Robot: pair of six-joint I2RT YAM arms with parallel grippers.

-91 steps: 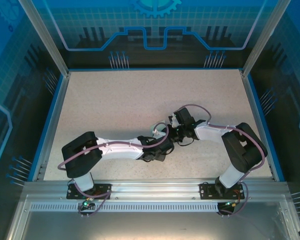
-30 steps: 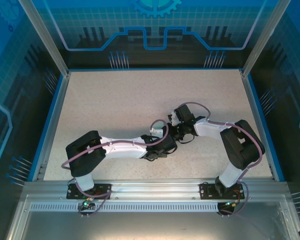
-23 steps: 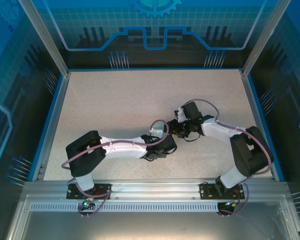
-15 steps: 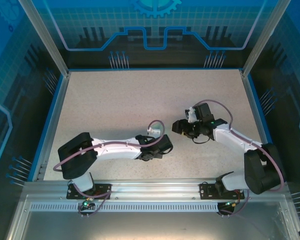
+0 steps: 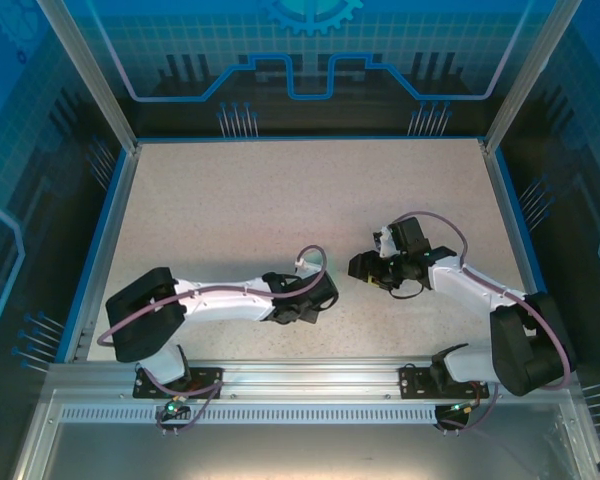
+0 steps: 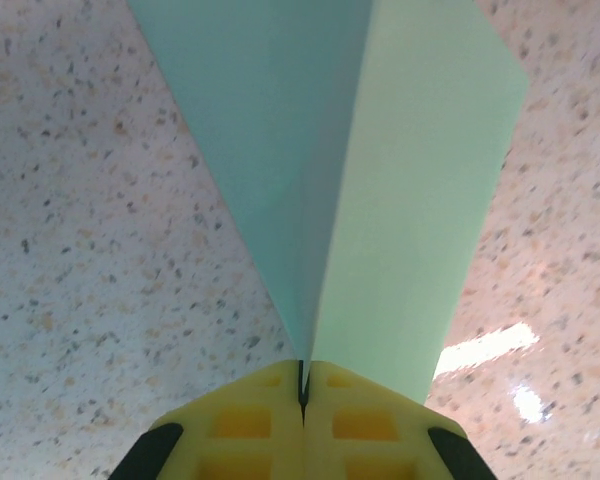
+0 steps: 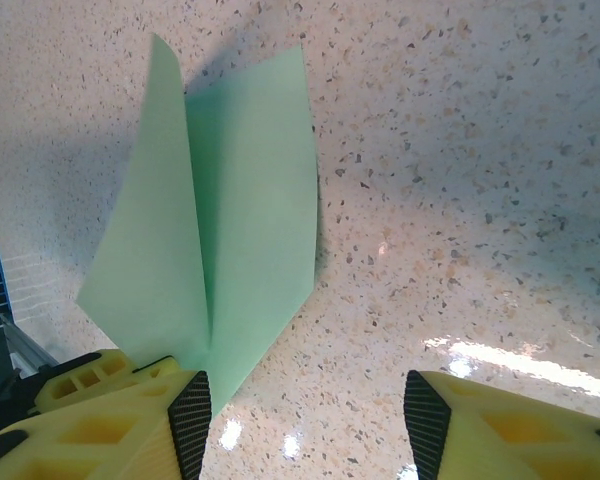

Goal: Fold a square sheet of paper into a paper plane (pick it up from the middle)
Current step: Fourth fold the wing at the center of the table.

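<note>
1. Top external view: the speckled beige table point(image 5: 280, 200) carries both arms low over its near half. The left gripper point(image 5: 325, 290) reaches rightward to just near of the middle. The right gripper point(image 5: 360, 267) points left toward it, near but apart. From this height I cannot tell how either pair of fingers stands.

2. Left wrist view: the left gripper point(image 6: 302, 385) has its yellow fingers pressed together, pinching the narrow end of the pale mint-green, pointed paper plane point(image 6: 380, 200). The plane's two wings fan out from the central crease, away from the fingers, over the speckled surface.

3. Right wrist view: the right gripper point(image 7: 308, 412) stands open, with its yellow, black-padded fingers wide apart, bare table between them and nothing held. The paper plane point(image 7: 220, 260) is ahead and to the left of it. One wing is raised and the other lies lower and casts a shadow on the table; I cannot tell whether it touches. The left gripper point(image 7: 95, 383) clamps the plane's narrow end just beside the right gripper's left finger.
</note>
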